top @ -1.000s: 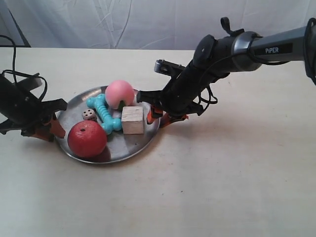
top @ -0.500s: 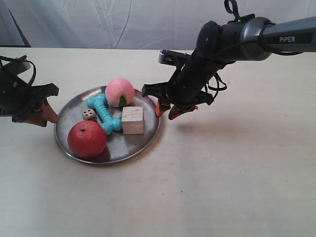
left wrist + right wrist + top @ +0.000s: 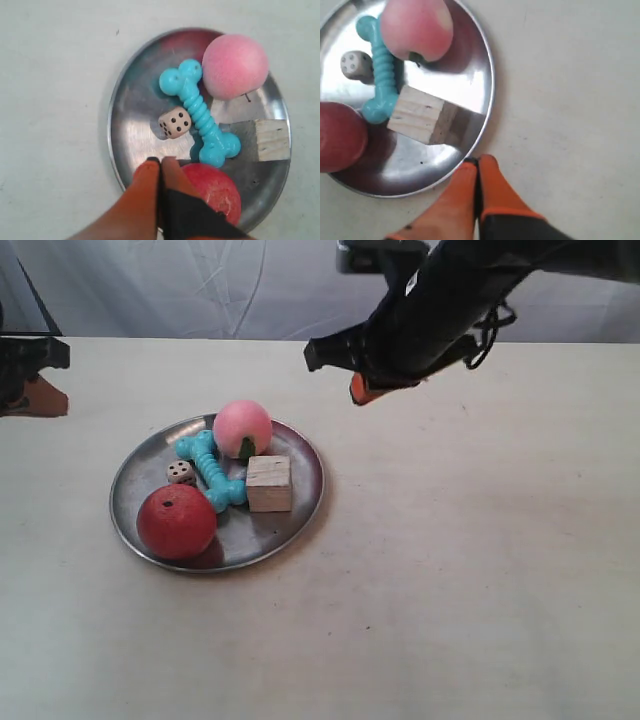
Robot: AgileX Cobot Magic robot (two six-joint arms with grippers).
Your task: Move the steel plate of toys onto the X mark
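The steel plate (image 3: 272,531) is shiny, scuffed metal; the cube (image 3: 269,483) pale grainy wood, the bone (image 3: 212,472) glossy ribbed plastic, the counter (image 3: 450,590) smooth and matt.

1. A pale cream desk (image 3: 480,590) fills most of the exterior view; its top is matte and faintly scuffed.
2. Behind the desk's far edge a white, creased sheet (image 3: 200,285) hangs as a backdrop.
3. Near the far left corner a thin dark strip (image 3: 42,295) slants across the sheet.
4. The light is soft and even, and shadows on the desk top are faint and blurred.
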